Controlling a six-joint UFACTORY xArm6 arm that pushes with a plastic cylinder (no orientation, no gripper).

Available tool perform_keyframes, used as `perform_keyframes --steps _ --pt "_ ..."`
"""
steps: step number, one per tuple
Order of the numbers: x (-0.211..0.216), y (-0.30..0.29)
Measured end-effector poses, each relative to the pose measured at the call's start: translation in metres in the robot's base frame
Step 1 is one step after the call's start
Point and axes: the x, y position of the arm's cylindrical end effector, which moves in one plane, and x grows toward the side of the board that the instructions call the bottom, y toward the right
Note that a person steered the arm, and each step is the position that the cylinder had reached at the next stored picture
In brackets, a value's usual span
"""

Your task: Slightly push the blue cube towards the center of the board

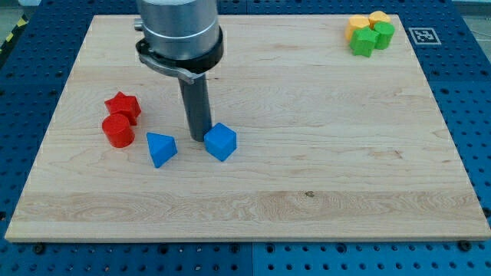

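The blue cube (220, 141) lies on the wooden board (307, 176), left of the board's middle and a little toward the view's bottom. My tip (197, 138) stands on the board right against the cube's left side, touching it or nearly so. A blue triangular block (161, 148) lies just left of the tip, apart from the cube.
A red star-shaped block (123, 105) and a red cylinder (118, 130) sit close together at the view's left. Two yellow blocks (359, 24) (379, 18) and two green blocks (364, 41) (382, 34) cluster at the top right corner. A marker tag (424, 34) lies off the board beside them.
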Motion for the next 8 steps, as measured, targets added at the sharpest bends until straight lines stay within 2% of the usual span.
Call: perform_keyframes --steps 2,5,8 --pt "0.03 0.0" --pt "0.045 0.018" --pt "0.08 0.031"
